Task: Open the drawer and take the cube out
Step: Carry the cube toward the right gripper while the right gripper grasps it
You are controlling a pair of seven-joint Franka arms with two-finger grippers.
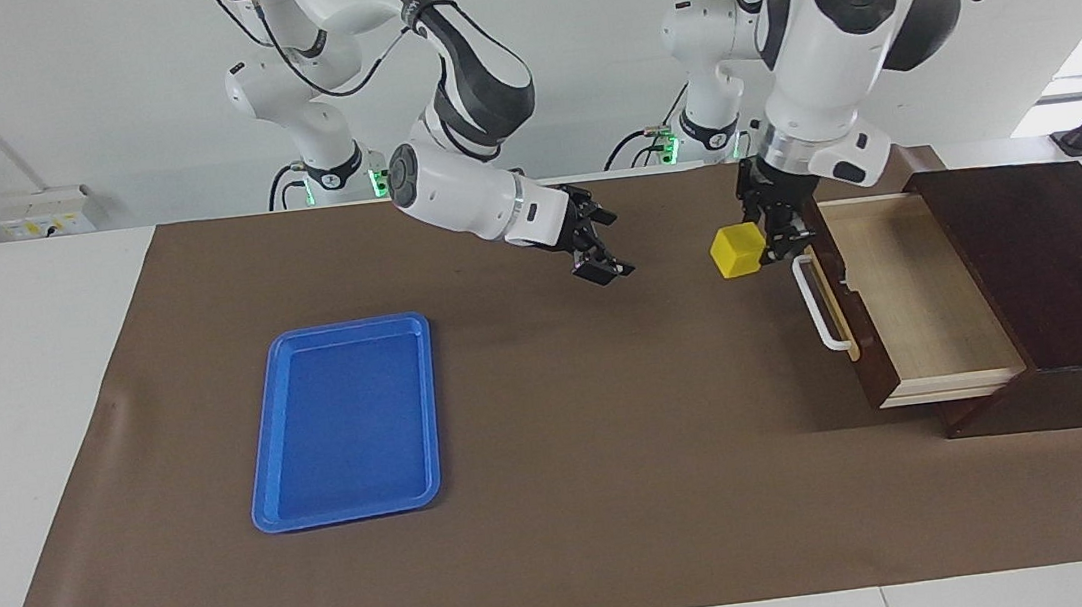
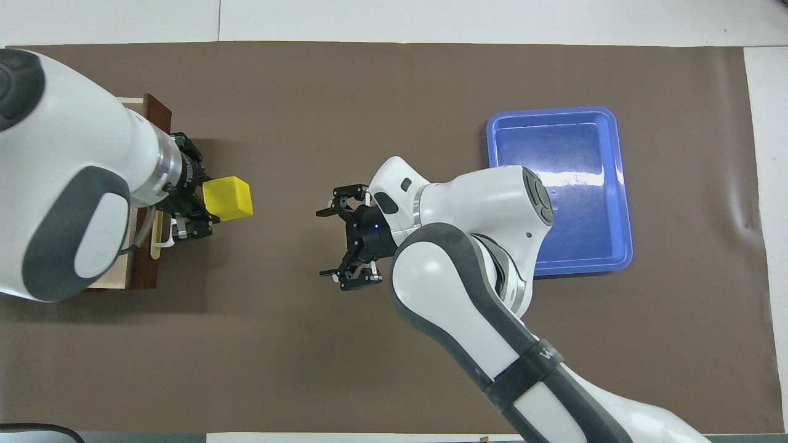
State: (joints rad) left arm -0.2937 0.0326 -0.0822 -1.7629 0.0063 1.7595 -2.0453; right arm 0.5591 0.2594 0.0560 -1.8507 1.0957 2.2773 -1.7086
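Note:
The drawer (image 1: 912,295) of the dark brown box (image 1: 1049,260) stands pulled out, and its pale wood inside shows nothing in it. Its white bar handle (image 1: 818,305) faces the middle of the table. My left gripper (image 1: 768,241) is shut on the yellow cube (image 1: 738,251) and holds it in the air over the mat, just in front of the drawer's front. In the overhead view the left arm hides most of the drawer (image 2: 159,114), and the cube (image 2: 228,198) shows at the left gripper (image 2: 212,200). My right gripper (image 1: 601,252) is open and empty over the middle of the mat (image 2: 326,243).
A flat blue tray (image 1: 343,425) lies on the brown mat toward the right arm's end of the table, also in the overhead view (image 2: 572,154). The brown mat (image 1: 622,496) covers most of the white table.

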